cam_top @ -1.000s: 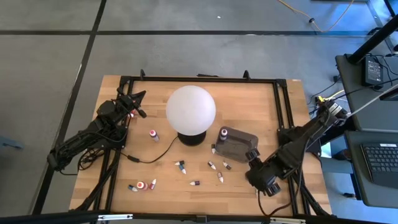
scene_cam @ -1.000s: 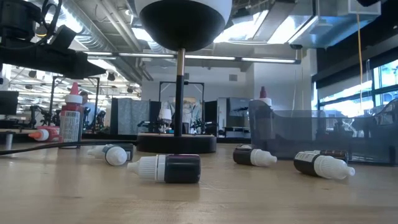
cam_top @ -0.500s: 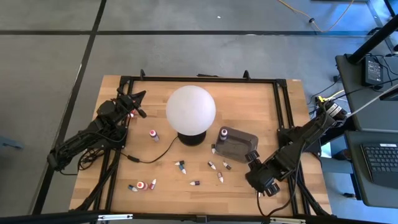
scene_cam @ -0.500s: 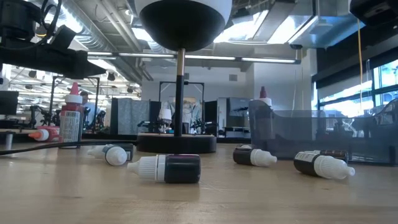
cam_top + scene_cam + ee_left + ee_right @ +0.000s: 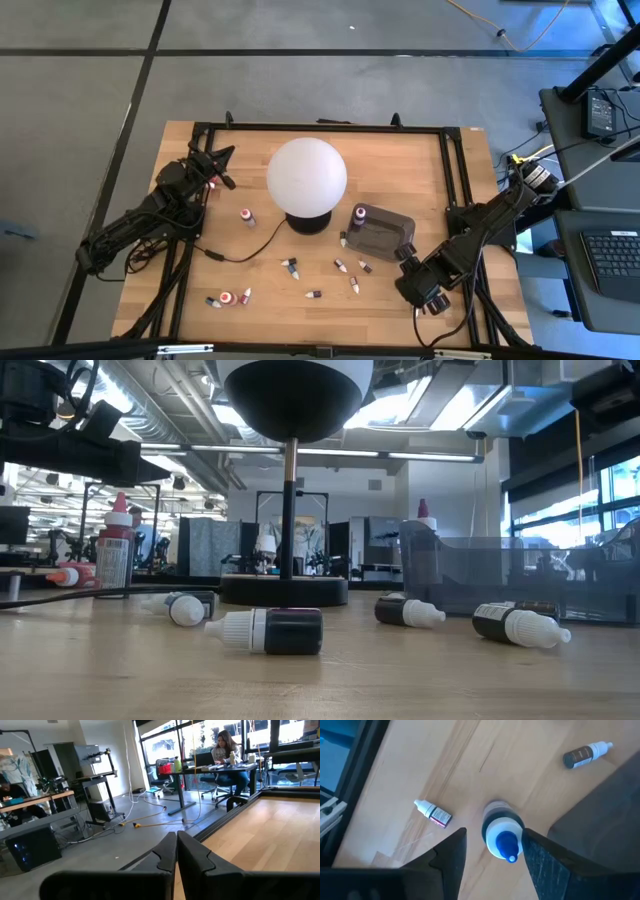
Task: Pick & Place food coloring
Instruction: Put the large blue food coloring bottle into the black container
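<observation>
1. The right end effector (image 5: 408, 255) is at the near right corner of the tray (image 5: 392, 238), part open above a blue-tipped food coloring bottle (image 5: 502, 837). In the right wrist view the bottle stands tip-up below the right end effector (image 5: 494, 834) and looks much bigger than the bottles lying on the desk.
2. The left end effector (image 5: 218, 158) is clenched and empty at the far left of the desk (image 5: 410, 170), over the black frame rail. The left wrist view shows its fingers (image 5: 167, 851) pressed together.
3. A red bottle (image 5: 213, 183) lies just beside the left arm.
4. One red bottle (image 5: 247, 216) stands upright left of the globe lamp (image 5: 307, 176).
5. The loose bottles are toward the near edge:
   - two lie in front of the lamp base;
   - three (image 5: 354, 283) are clustered left of the right end effector;
   - one (image 5: 313, 294) lies near the edge;
   - three more (image 5: 227, 298) lie together at the near left.
6. There is bare wood across the far right of the desk, behind the tray. A black frame runs along the far and side edges.
7. The lamp cable (image 5: 235, 255) snakes across the left middle of the desk.
8. The tray holds one dark-capped bottle (image 5: 358, 213) at its far left corner. The rest of the tray looks bare.
9. Another bottle (image 5: 344, 240) lies just outside the tray's left wall.
</observation>
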